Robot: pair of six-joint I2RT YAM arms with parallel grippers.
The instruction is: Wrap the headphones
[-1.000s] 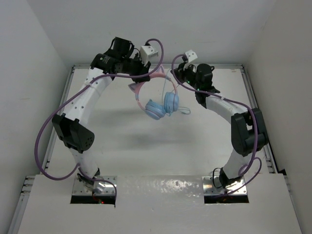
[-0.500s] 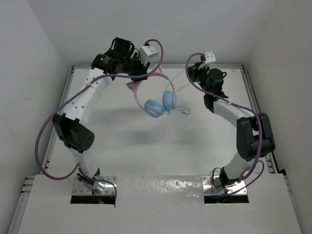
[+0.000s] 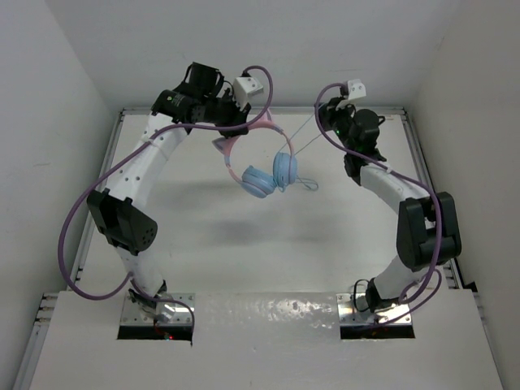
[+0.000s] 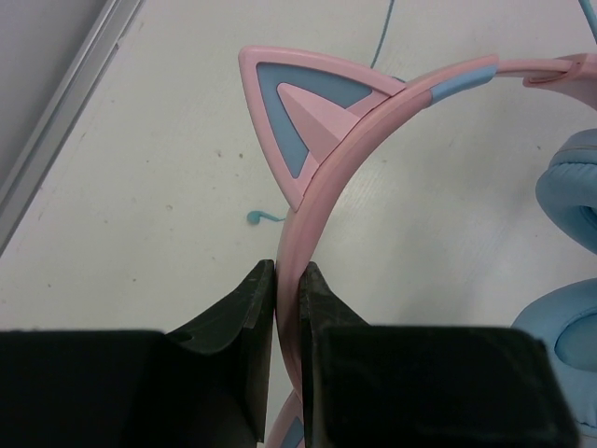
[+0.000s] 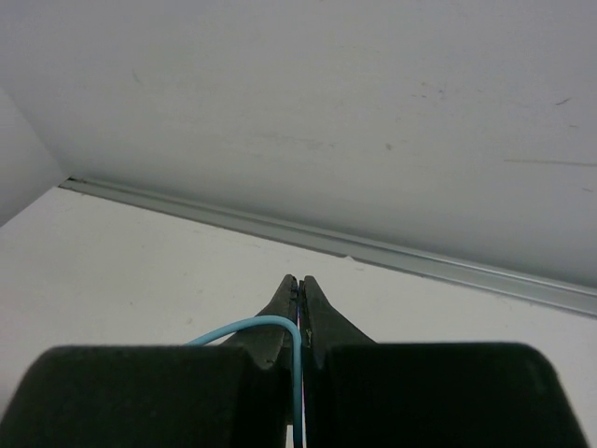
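The headphones (image 3: 268, 172) hang above the table at the back middle, with light blue ear cups and a pink headband (image 3: 262, 130) with cat-ear points. My left gripper (image 3: 244, 123) is shut on the headband; the left wrist view shows the pink band (image 4: 322, 182) pinched between the black fingers (image 4: 244, 317). My right gripper (image 3: 327, 122) is shut on the thin light blue cord (image 3: 302, 140), which runs taut from the ear cups up to it. In the right wrist view the cord (image 5: 244, 326) loops in between the closed fingertips (image 5: 298, 285).
White walls close off the table at the back, left and right, with a metal rail (image 5: 373, 250) along the back edge. Thick purple cables (image 3: 77, 236) loop beside both arms. A short cord loop (image 3: 309, 185) hangs by the right ear cup.
My right gripper has moved right and back toward the wall, pulling the cord taut away from the headphones. The left gripper and headband have stayed put.
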